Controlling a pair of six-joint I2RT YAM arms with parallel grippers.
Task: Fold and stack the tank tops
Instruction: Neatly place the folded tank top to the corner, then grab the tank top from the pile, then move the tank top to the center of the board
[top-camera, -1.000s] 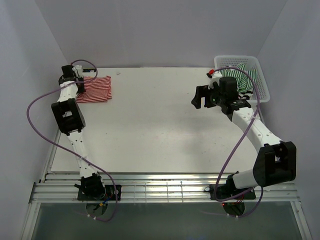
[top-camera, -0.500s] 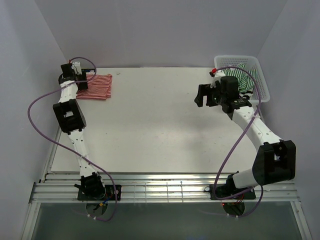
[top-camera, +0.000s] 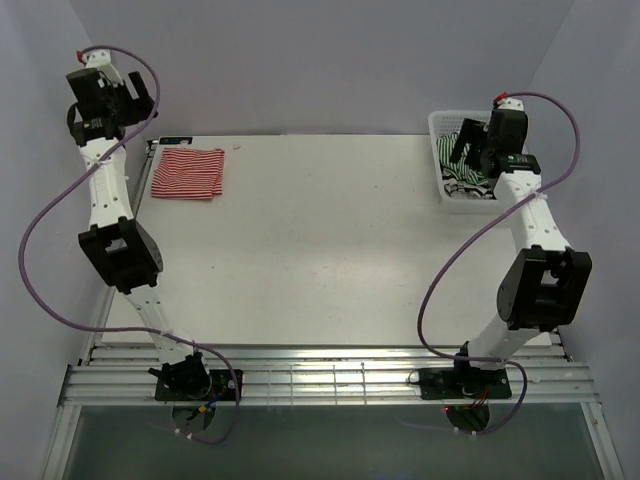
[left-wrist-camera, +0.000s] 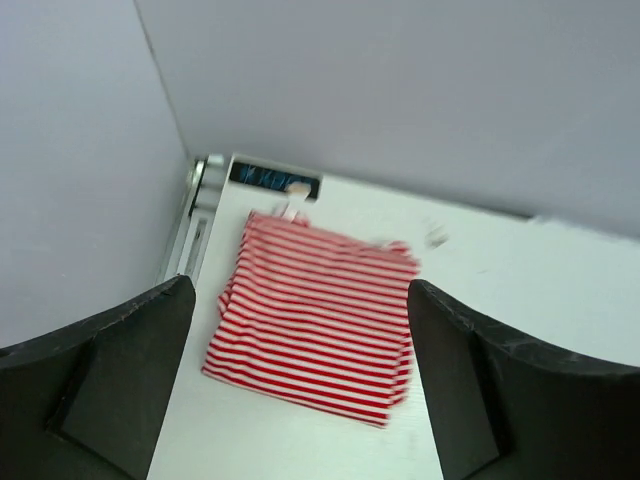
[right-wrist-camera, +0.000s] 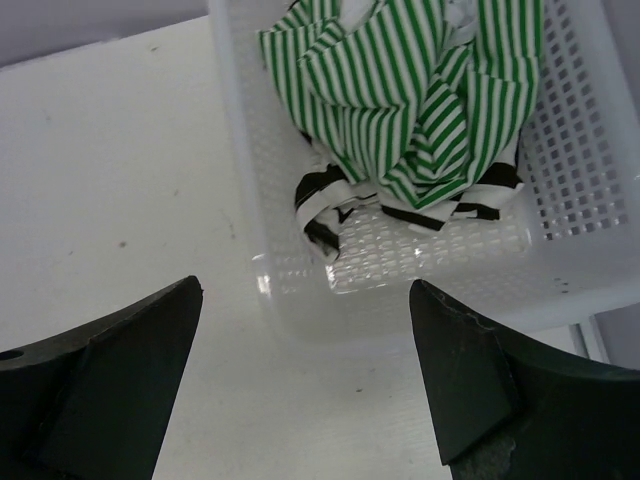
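Note:
The red-and-white tank top (top-camera: 188, 172) (left-wrist-camera: 315, 315) lies folded flat at the table's far left corner. My left gripper (top-camera: 135, 95) (left-wrist-camera: 300, 290) hangs well above it, open, with nothing between its fingers. In the white basket (top-camera: 470, 197) (right-wrist-camera: 400, 300) at the far right, the green-and-white tank top (top-camera: 455, 165) (right-wrist-camera: 420, 90) sits crumpled on the black-and-white tank top (right-wrist-camera: 330, 200); only the edges of the black-and-white one show. My right gripper (top-camera: 470, 150) (right-wrist-camera: 305, 288) hovers open over the basket's near-left wall and holds nothing.
A white table (top-camera: 320, 240) lies between grey walls that close in on the left, right and back. A small dark label (left-wrist-camera: 272, 178) sits at the table's far left edge, just behind the folded top. The basket stands against the right wall.
My left gripper has opened, let go of the red-and-white top and risen up and back. My right arm has swung right from the table to above the basket.

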